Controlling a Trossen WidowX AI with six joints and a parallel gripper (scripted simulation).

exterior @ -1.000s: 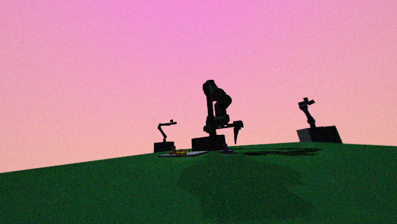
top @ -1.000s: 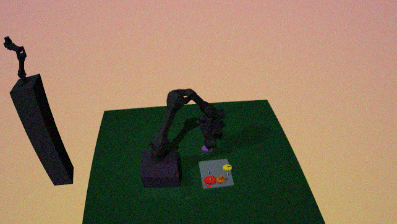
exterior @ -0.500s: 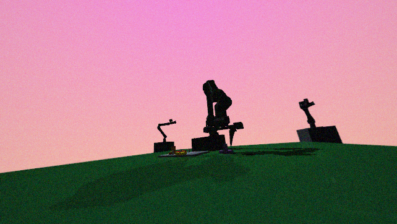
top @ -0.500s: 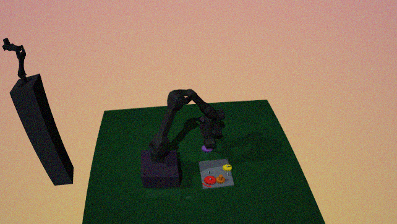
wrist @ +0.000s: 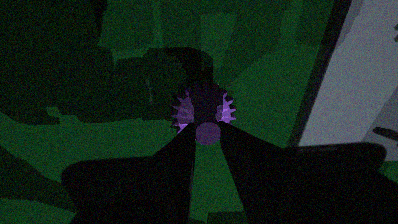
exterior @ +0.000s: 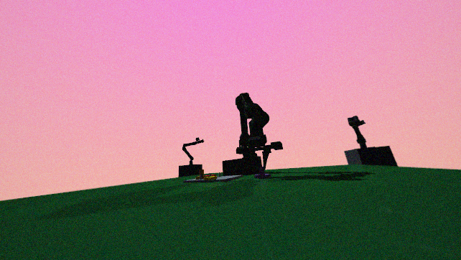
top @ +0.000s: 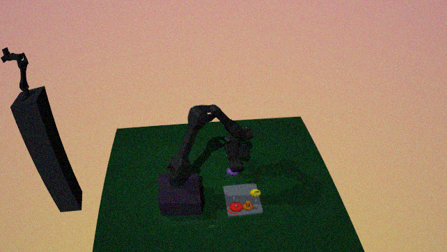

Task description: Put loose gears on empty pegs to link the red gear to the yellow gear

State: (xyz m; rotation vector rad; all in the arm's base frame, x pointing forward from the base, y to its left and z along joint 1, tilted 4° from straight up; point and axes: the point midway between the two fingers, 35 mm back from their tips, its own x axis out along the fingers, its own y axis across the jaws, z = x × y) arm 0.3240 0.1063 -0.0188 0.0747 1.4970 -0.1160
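Observation:
My gripper (wrist: 206, 126) is shut on the purple gear's knob. The purple gear (top: 232, 171) (exterior: 262, 176) (wrist: 227, 111) is low at the table, behind the board in the top view; its toothed rim shows on both sides of the knob in the wrist view. The grey board (top: 237, 190) (exterior: 230, 179) (wrist: 335, 100) carries the red gear (top: 235, 207) at its front left and the yellow gear (top: 255, 193) with its black stripe at its right. An orange gear (top: 248, 206) with an upright knob is on the board right beside the red gear. Short pegs (top: 234, 198) (top: 255, 200) stand bare between them.
The red arrow (top: 232, 212) lies at the board's front left corner. The arm's dark base block (top: 180, 195) stands left of the board. Other arms on tall blocks (top: 45, 150) (exterior: 371, 156) stand far off. In the wrist view the board's edge is to the right of the gripper.

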